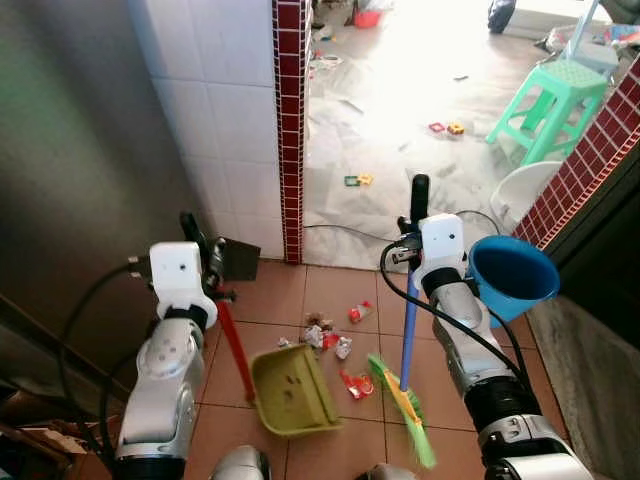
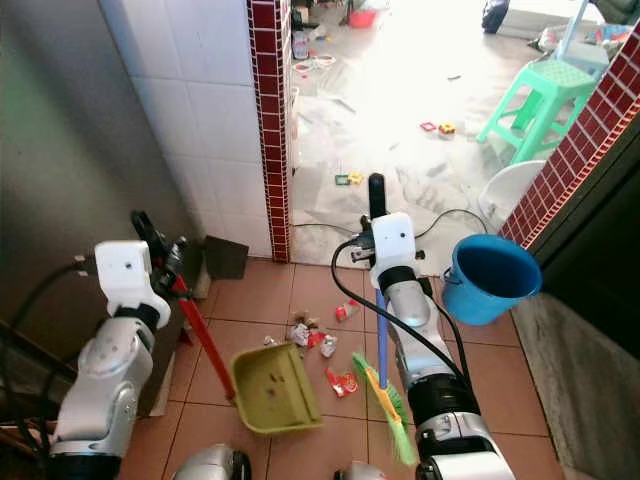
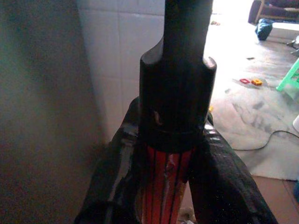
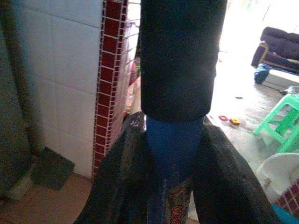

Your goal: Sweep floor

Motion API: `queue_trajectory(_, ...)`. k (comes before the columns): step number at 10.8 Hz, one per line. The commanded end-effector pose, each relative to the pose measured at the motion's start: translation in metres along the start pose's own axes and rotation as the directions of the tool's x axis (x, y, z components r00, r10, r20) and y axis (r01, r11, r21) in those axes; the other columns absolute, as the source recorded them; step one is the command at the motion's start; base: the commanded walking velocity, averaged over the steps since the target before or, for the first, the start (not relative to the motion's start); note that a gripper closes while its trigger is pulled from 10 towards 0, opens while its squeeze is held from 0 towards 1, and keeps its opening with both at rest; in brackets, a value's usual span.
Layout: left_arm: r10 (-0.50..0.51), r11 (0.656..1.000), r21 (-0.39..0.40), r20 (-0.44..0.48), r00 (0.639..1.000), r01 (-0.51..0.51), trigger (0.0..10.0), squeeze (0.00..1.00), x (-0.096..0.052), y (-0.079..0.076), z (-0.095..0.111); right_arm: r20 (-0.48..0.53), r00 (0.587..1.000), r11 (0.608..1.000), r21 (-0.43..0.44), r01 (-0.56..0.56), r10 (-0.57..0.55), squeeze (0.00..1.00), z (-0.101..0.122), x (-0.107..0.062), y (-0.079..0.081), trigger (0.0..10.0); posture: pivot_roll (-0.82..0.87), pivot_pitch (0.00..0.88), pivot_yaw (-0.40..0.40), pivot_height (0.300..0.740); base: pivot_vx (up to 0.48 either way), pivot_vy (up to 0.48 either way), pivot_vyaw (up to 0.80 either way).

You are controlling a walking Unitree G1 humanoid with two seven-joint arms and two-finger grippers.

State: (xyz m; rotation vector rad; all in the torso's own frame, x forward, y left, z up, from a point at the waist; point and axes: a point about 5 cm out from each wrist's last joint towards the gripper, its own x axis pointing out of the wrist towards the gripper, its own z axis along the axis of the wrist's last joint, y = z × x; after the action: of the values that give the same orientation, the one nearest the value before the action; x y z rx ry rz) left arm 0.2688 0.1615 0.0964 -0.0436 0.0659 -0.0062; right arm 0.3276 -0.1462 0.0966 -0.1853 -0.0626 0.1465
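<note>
Head-camera views, looking down at a terracotta tile floor (image 1: pixel 280 300). Lower centre: the olive dustpan (image 1: pixel 292 390) rests on the tiles, its red handle (image 1: pixel 235 348) rising to the left gripper (image 1: pixel 205 265), whose fingers (image 3: pixel 219 182) are clamped on either side of the handle. Right of centre: the right gripper (image 1: pixel 412 240) is closed around the blue broom handle (image 1: pixel 409 330); the green broom head (image 1: pixel 405 405) touches the floor just beside the dustpan. Scraps of litter (image 1: pixel 335 345) lie between and above the two tools.

Boundaries: a white tiled wall (image 1: pixel 215 110) with a red-brick edge strip (image 1: pixel 291 120) fills the upper left; a grey wall (image 1: pixel 80 130) closes the left side. A blue bucket (image 1: pixel 512 275) sits at right beside a brick ledge (image 1: pixel 580 170). Open floor extends through the doorway to the upper centre, where a green stool (image 1: pixel 545 100) and scattered small items stand.
</note>
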Motion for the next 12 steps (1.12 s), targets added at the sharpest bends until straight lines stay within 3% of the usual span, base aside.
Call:
queue_trajectory(1,-0.015,1.0,-0.011,0.052,0.999,0.016,10.0,0.0,0.003,-0.001,0.003,0.037,0.999,1.0,-0.005,0.011,-0.011,0.0,0.009,0.006,-0.005,10.0,0.01,0.038,0.002,0.74,0.0,0.0,0.0)
queue_trajectory(2,-0.015,1.0,0.013,0.012,1.0,0.015,10.0,0.0,0.007,0.0,-0.01,0.045,0.997,0.998,0.01,0.055,-0.055,0.0,0.015,0.01,-0.01,10.0,0.0,0.041,0.003,0.74,0.0,0.0,0.0)
queue_trajectory(3,-0.028,1.0,-0.012,-0.006,1.0,0.028,10.0,0.0,0.016,-0.004,-0.015,0.067,0.996,0.998,0.009,0.057,-0.058,0.0,0.024,0.013,-0.013,10.0,-0.04,0.055,-0.008,0.74,0.0,0.0,0.0)
queue_trajectory(4,-0.023,1.0,-0.013,-0.008,1.0,0.023,10.0,0.0,0.033,-0.013,-0.017,0.071,0.996,0.999,-0.005,0.046,-0.046,0.0,0.025,0.012,-0.019,10.0,-0.05,0.051,-0.015,0.74,0.0,0.0,0.0)
queue_trajectory(7,-0.053,0.998,-0.04,-0.057,0.997,0.051,10.0,0.0,0.054,-0.04,-0.033,0.064,0.998,0.999,0.05,0.019,-0.022,0.0,0.027,0.019,-0.012,10.0,-0.08,0.018,-0.008,0.74,0.0,0.0,0.0)
queue_trajectory(8,-0.086,0.996,-0.019,-0.062,0.994,0.085,10.0,0.0,0.052,-0.047,-0.041,0.051,0.997,0.986,0.158,-0.059,0.052,0.0,0.028,0.021,0.002,10.0,-0.08,0.005,-0.01,0.74,0.0,0.0,0.0)
queue_trajectory(10,-0.056,0.998,-0.033,-0.072,0.996,0.053,10.0,0.0,0.056,-0.041,-0.043,0.057,0.985,0.922,0.346,-0.174,0.164,0.0,0.031,0.023,0.019,10.0,-0.07,0.0,-0.013,0.74,0.0,0.0,0.0)
queue_trajectory(12,-0.062,0.998,-0.024,-0.064,0.996,0.06,10.0,0.0,0.058,-0.043,-0.044,0.113,0.969,0.859,0.449,-0.248,0.221,0.0,0.05,0.032,0.023,10.0,-0.07,0.0,-0.014,0.74,0.0,0.0,0.0)
